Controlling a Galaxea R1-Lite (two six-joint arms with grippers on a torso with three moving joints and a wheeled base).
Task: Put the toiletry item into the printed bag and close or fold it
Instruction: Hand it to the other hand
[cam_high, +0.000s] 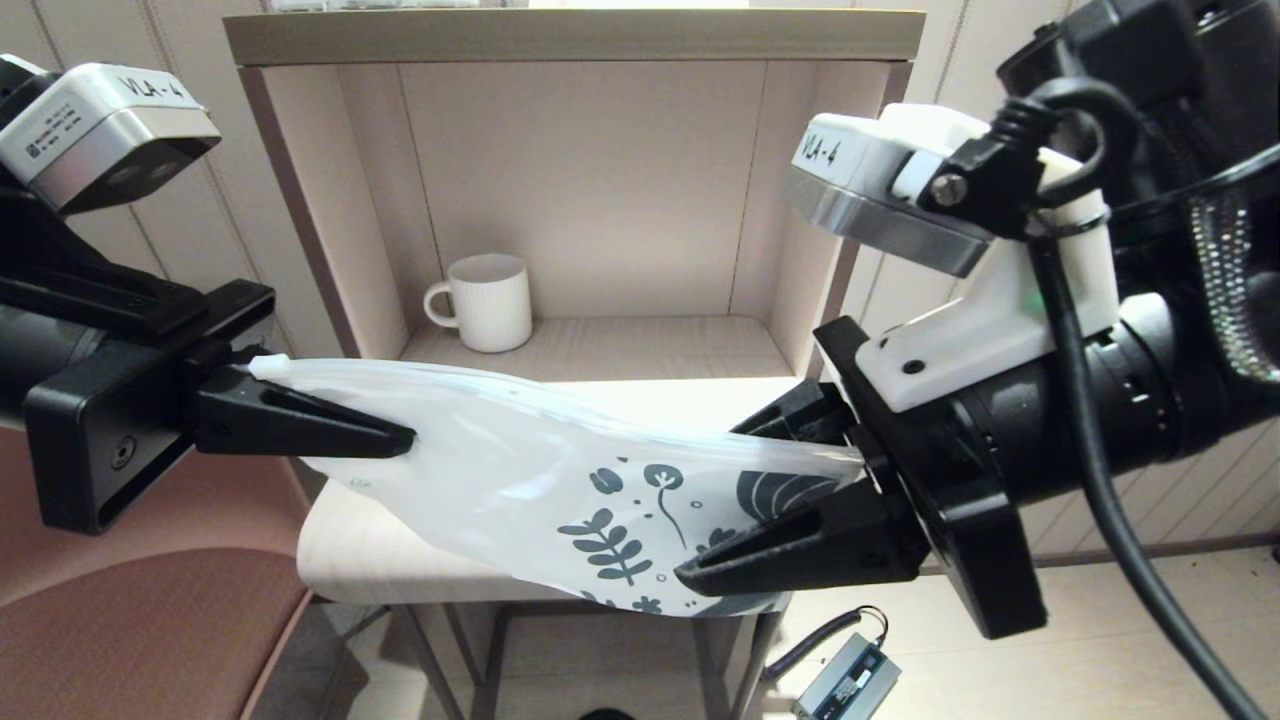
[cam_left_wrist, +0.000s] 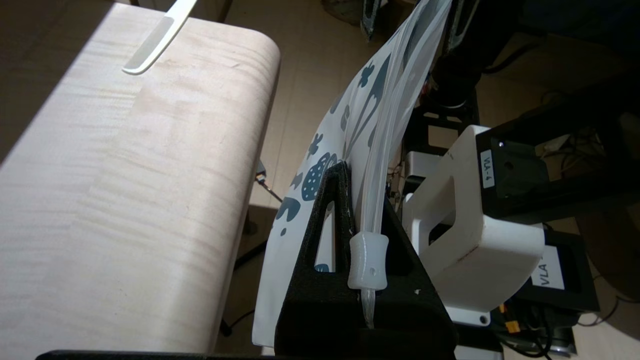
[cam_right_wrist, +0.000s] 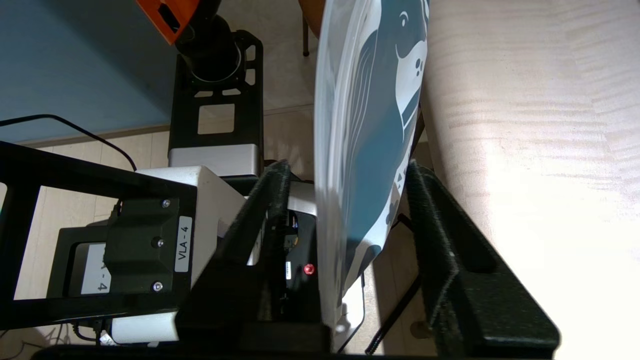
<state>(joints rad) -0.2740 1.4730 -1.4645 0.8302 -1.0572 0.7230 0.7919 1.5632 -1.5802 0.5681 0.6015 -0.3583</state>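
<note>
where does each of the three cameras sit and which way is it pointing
Head view: on the head, facing forward and down at the shelf table; both arms show, only the left gripping the printed bag.
Left wrist view: behind the left end effector, shut on the bag's edge; comb on the table beyond.
Right wrist view: behind the right end effector, open around the bag.
All three share bag and table.

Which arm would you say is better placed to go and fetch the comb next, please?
The right. The right gripper stands open around the printed bag, so it looks free to leave, while the left gripper is shut on the bag's zip end. The comb lies on the table.
</note>
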